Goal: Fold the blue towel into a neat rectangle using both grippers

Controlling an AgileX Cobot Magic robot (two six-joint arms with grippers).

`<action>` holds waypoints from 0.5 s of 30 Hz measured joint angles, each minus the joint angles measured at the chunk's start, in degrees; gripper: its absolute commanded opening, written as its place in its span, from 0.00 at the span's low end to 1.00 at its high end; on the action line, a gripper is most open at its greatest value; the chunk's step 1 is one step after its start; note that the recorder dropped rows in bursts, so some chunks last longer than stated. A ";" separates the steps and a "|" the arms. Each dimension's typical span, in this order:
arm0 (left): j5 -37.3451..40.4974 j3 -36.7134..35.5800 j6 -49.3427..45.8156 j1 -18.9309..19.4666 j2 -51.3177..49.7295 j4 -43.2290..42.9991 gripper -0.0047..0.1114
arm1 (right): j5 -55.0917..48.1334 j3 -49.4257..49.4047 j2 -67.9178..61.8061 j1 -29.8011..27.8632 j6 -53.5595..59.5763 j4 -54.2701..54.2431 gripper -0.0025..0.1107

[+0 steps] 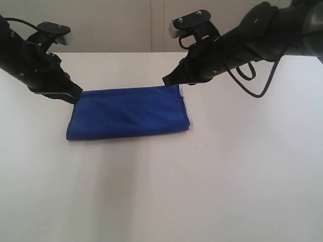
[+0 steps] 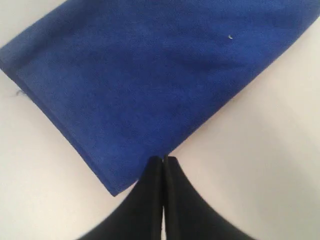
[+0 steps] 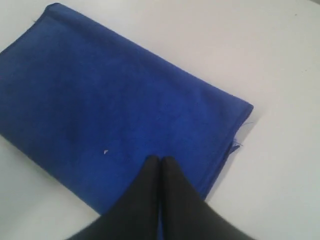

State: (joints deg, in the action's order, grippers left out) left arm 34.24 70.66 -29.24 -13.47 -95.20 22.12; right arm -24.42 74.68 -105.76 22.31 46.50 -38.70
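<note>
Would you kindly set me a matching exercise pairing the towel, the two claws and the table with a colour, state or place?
Things:
1. blue towel
2. left claw
3. right claw
4. table

Descriptions:
A. white
B. shut, at the towel's far right corner
C. folded, lying flat
D. shut, at the towel's far left corner

Pairs: 1-C, 2-D, 3-B, 4-A

A white table point(image 1: 161, 191) fills most of the exterior view, its surface matte, plain and smooth, with no marks to be seen. Its near part looks a shade greyer than its far part, where the light falls brighter. Its far edge runs straight across the upper part of the view. Behind that edge stands a pale beige wall point(image 1: 111, 25), flat and bare. A thin vertical seam point(image 1: 151, 25) divides the wall into panels near the middle.
</note>
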 measured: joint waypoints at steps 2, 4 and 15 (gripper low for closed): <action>0.40 0.00 1.88 0.00 0.00 0.74 0.04 | -1.73 0.00 0.00 0.00 -0.59 0.00 0.02; 0.52 0.00 4.19 0.00 0.00 1.83 0.04 | -3.23 0.00 0.00 0.00 -3.88 0.00 0.02; -1.09 3.93 28.14 0.00 -3.05 -15.11 0.04 | -17.86 10.69 -2.32 0.00 -29.10 12.44 0.02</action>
State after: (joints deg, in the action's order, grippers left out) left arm 33.15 74.59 -1.10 -13.47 -98.26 7.01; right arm -42.28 85.37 -108.08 22.31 17.40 -26.27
